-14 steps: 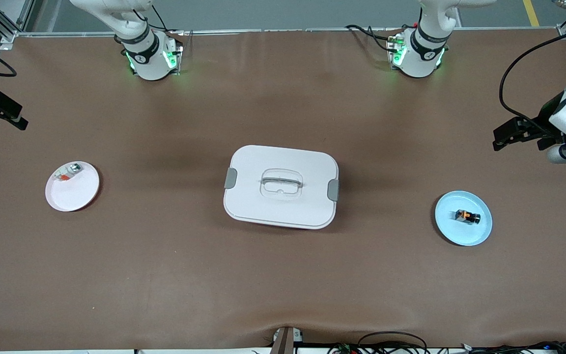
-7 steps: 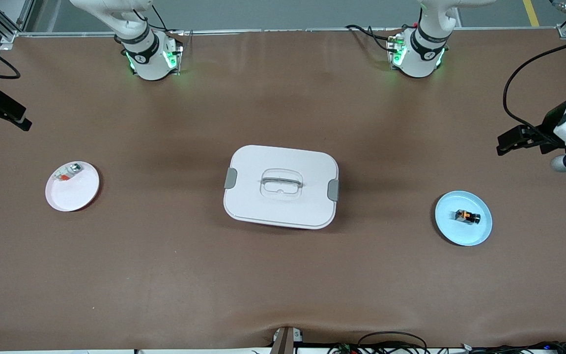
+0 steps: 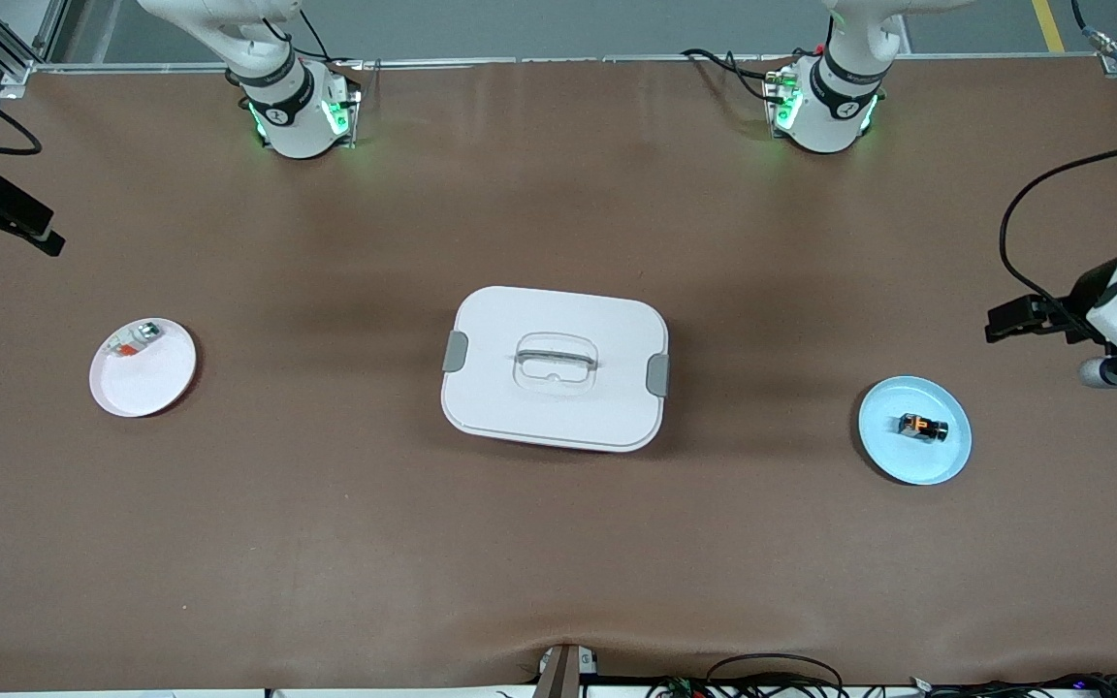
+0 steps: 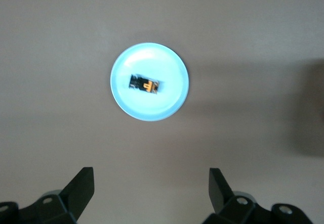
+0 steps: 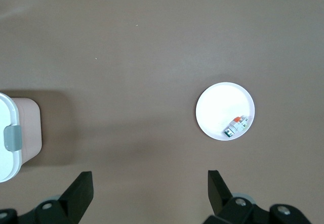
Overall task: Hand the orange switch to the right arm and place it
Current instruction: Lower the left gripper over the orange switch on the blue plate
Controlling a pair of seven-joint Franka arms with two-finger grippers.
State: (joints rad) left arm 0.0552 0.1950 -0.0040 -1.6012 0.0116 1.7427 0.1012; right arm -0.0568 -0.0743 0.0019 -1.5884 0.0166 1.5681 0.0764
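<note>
a: high over the left arm's end of the table: left gripper [image 3: 1014,318], fingers spread wide and holding nothing. lower in the front view than a second ago, and closer to the blue plate [image 3: 941,463].

b: and the orange switch [image 3: 923,427]?

a: lying flat near the middle of that plate, untouched. same spot as a second ago. clear in the left wrist view too: orange switch [image 4: 145,84] on the blue plate [image 4: 169,102], ahead of the open fingers [image 4: 81,184], well apart from them.

b: meaning for the task?

a: likely the approach to the pick-up, barely begun. no grasp yet, no handover, no placing.

b: right gripper [image 3: 6,213]?

a: waiting over the right arm's end of the table, hardly shifted across the three front views. fingers [image 5: 81,186] apart in its wrist view, empty. below it, the white plate [image 3: 159,388] with the clear-silver part [image 3: 135,339] near its rim.

b: anything between the arms?

a: white lidded box [image 3: 555,368], mid-table, unmoved. probable handover somewhere over it or near it, once the left gripper has the switch.
</note>
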